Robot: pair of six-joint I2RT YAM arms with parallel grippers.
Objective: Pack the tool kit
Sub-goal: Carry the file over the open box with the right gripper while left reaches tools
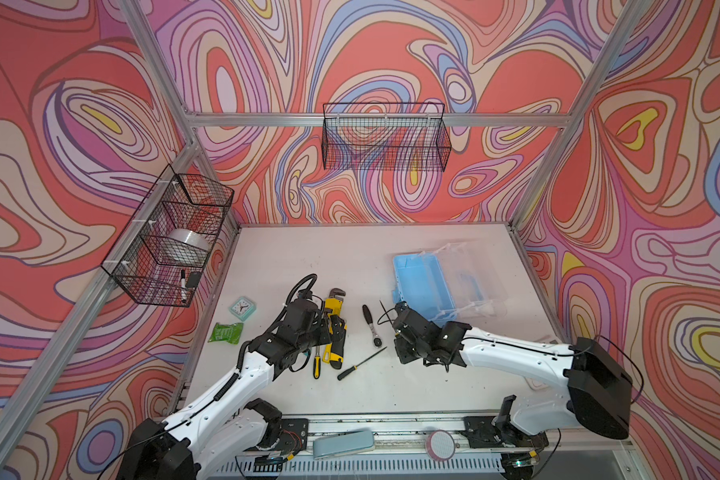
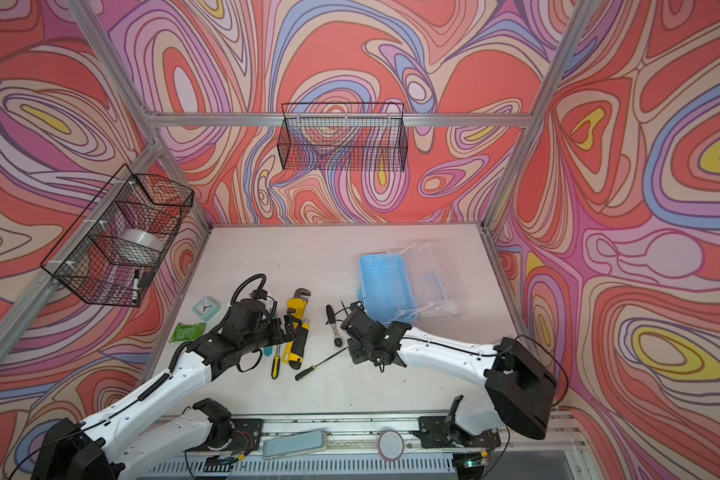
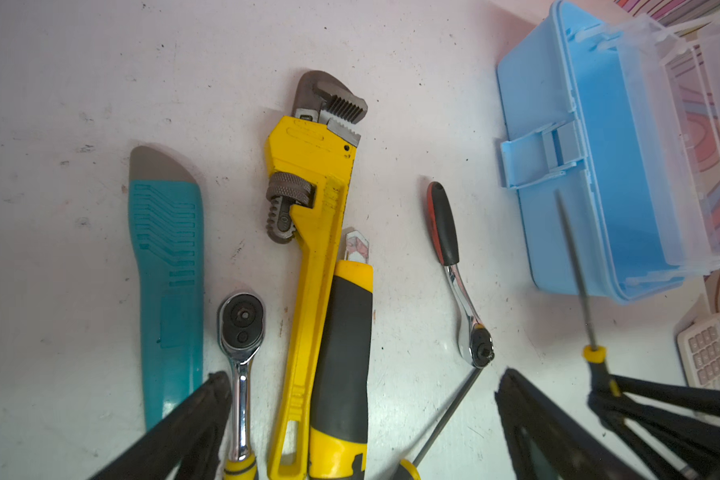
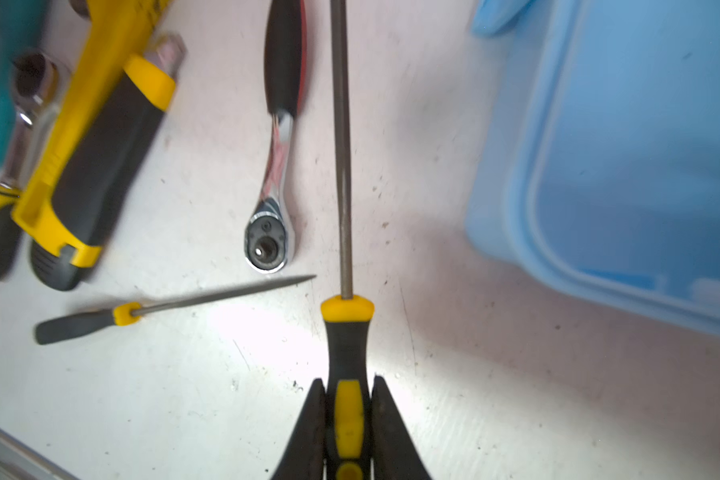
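- R gripper: jaws pinching handle of a thin file, held off the table, just beside the box.
- L gripper: jaws spread wide over wrench.
- Blue box: lid open, far right of table.

Tool kit light blue, clear lid; pipe wrench yellow; walls swirled red, lilac, cream.

Tool kit — light blue rectangular plastic box, lid swung open. Clear lid lies back on the far side. Sits on table, right of centre — interior looks bare.
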